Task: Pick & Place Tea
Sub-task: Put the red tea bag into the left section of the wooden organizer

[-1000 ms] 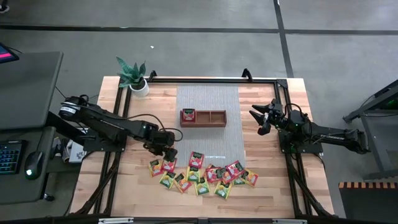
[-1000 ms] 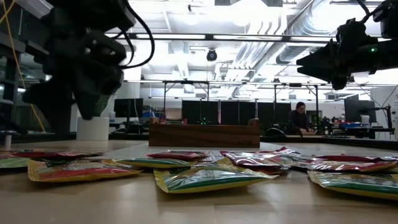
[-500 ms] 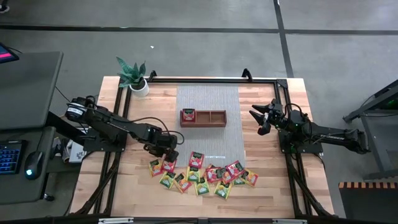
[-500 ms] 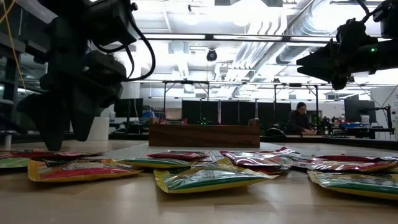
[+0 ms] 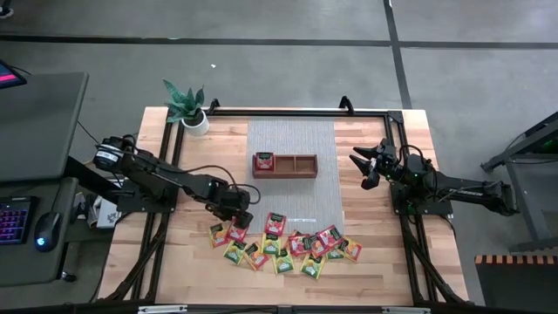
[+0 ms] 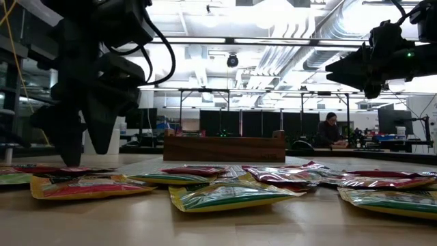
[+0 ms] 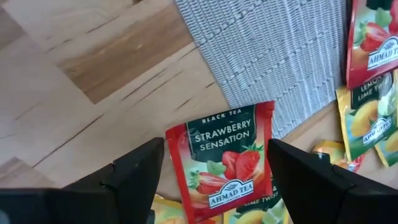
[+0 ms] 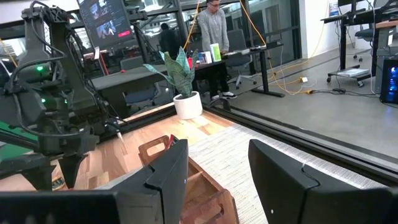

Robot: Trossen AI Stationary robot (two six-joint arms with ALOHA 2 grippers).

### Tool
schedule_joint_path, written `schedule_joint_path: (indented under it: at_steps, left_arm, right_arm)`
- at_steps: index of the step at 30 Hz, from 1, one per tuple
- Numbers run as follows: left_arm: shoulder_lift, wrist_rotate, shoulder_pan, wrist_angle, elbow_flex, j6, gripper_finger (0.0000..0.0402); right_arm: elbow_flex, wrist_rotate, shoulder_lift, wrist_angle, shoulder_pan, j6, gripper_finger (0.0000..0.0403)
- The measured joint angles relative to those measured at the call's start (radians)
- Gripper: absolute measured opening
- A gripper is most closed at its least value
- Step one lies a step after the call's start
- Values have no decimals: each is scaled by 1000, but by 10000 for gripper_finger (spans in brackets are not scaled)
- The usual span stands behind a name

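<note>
Several red, yellow and green tea packets (image 5: 283, 244) lie flat in a loose heap near the table's front edge. My left gripper (image 5: 237, 215) hangs open just above the heap's left end, pointing steeply down. In the left wrist view its fingers stand on either side of a red strawberry packet (image 7: 224, 158) without touching it. The brown wooden tray (image 5: 301, 174) stands on the grey mat, with one red packet (image 5: 263, 160) in its left compartment. My right gripper (image 5: 359, 170) waits open and level at the table's right side.
A potted plant (image 5: 193, 118) stands at the far left corner. The grey woven mat (image 5: 292, 139) runs down the table's middle. Black frame rails (image 5: 392, 131) line the table's sides. A person (image 6: 330, 130) sits far off in the room behind.
My left gripper has sunk toward the left end of the packet heap and shifted slightly toward the table's near edge, staying open. The packets have not moved.
</note>
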Motion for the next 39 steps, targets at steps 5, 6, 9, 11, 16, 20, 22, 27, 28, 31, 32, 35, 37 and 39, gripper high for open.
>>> schedule_joint_path:
  at_steps: [5, 6, 9, 11, 16, 20, 22, 27, 28, 31, 32, 35, 37, 39]
  left_arm:
    - [33, -5, -3, 5, 1, -5, 288]
    - [34, -6, -4, 8, 1, -4, 288]
    - [35, -32, -4, 15, 1, -7, 288]
    - [35, -59, -6, 14, 1, -12, 288]
    - [38, -107, -7, -6, 0, -26, 288]
    - [39, -134, -8, -16, 0, -36, 288]
    - [40, -143, -8, -18, 0, -35, 288]
    - [59, -149, -12, -27, 2, -36, 288]
    - [59, -153, -16, -28, 2, -34, 288]
    - [59, -162, -17, -28, 2, -39, 288]
    - [59, -164, -17, -29, 2, -41, 288]
    - [59, -164, -17, -34, 2, -44, 288]
    - [60, -162, -22, -35, 2, -44, 288]
    - [76, -171, -30, -35, 5, -48, 288]
  right_arm:
    - [0, 0, 0, 0, 0, 0, 165]
    - [0, 0, 0, 0, 0, 0, 165]
    - [0, 0, 0, 0, 0, 0, 165]
    - [0, 0, 0, 0, 0, 0, 165]
    - [0, 0, 0, 0, 0, 0, 165]
    - [0, 0, 0, 0, 0, 0, 165]
    - [0, 0, 0, 0, 0, 0, 165]
    - [0, 0, 0, 0, 0, 0, 165]
    - [0, 0, 0, 0, 0, 0, 165]
    - [0, 0, 0, 0, 0, 0, 165]
    - [0, 0, 0, 0, 0, 0, 165]
    - [0, 0, 0, 0, 0, 0, 165]
    - [0, 0, 0, 0, 0, 0, 165]
    - [0, 0, 0, 0, 0, 0, 165]
